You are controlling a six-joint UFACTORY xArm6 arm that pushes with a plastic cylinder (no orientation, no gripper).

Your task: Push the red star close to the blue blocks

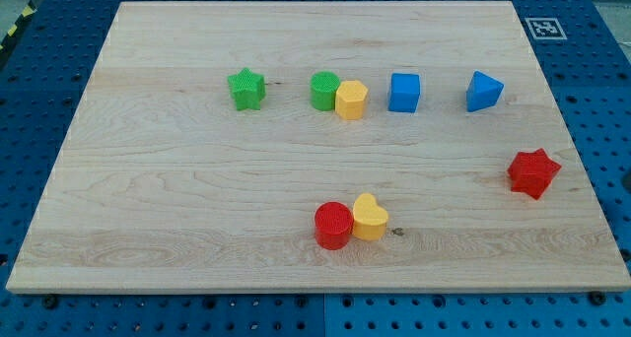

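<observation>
The red star [533, 172] lies near the board's right edge, below and to the right of the blue blocks. The blue cube [404, 93] sits in the upper middle. The blue triangular block [483, 91] sits to its right, above and to the left of the red star. My tip does not show in the camera view, and neither does the rod.
A green star [246, 89] lies at the upper left. A green cylinder [324, 90] touches a yellow hexagonal block [351, 100] left of the blue cube. A red cylinder [333, 226] touches a yellow heart [370, 217] at the lower middle. The wooden board [158, 209] rests on a blue perforated surface.
</observation>
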